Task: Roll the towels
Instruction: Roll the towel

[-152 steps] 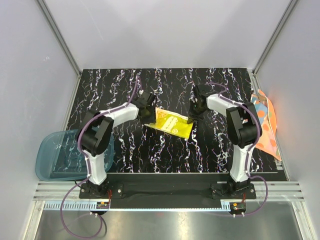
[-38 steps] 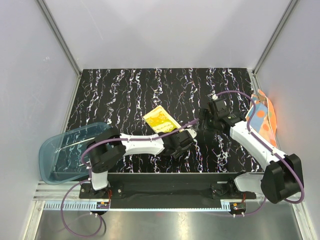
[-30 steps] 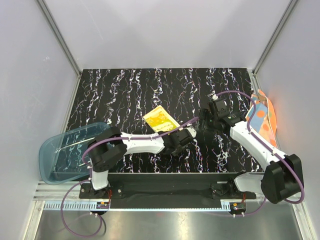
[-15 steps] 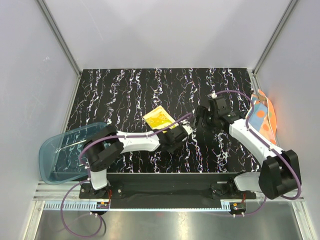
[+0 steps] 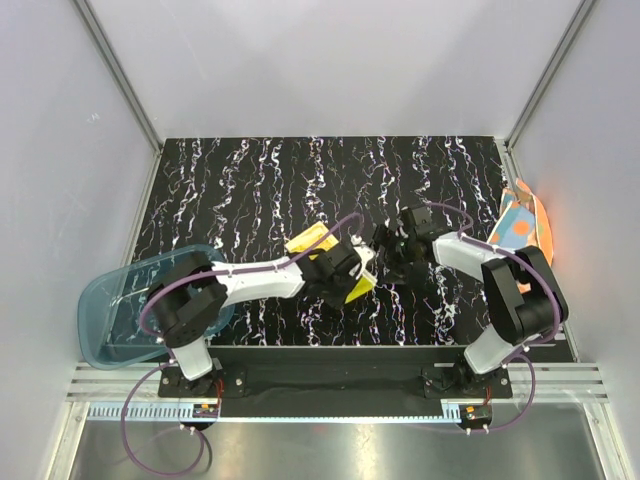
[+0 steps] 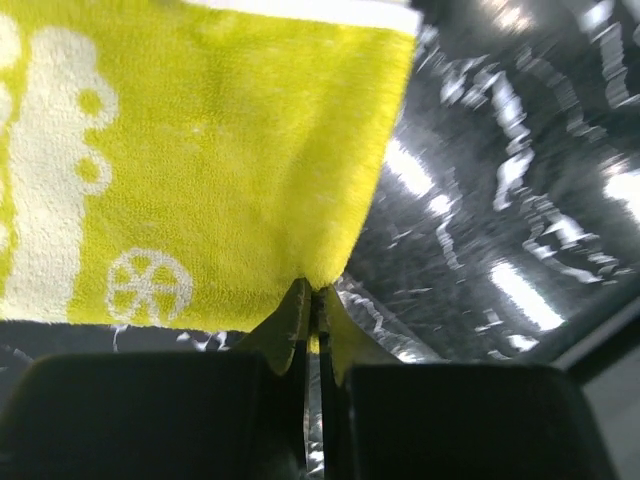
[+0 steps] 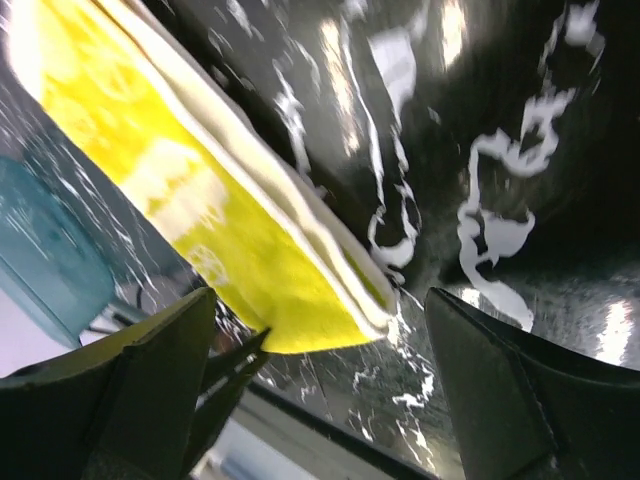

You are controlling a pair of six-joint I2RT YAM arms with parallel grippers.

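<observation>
1. Both arms had shifted toward the near side of the table [image 5: 250, 180] since five seconds before, the left now reaching across.
2. The yellow towel [image 5: 312, 241] lay there, its long axis running far-left to near-right.
3. The left end effector [image 6: 310, 292] was clamped on the towel's near-right corner. The right end effector [image 7: 345, 315], fingers apart, straddled that same end.

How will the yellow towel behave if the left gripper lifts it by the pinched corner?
Probably floppy: the yellow towel is soft terry, folded in layers, so it may droop and unfold. The left gripper pinches only a corner tip, so it might slip out.
</observation>
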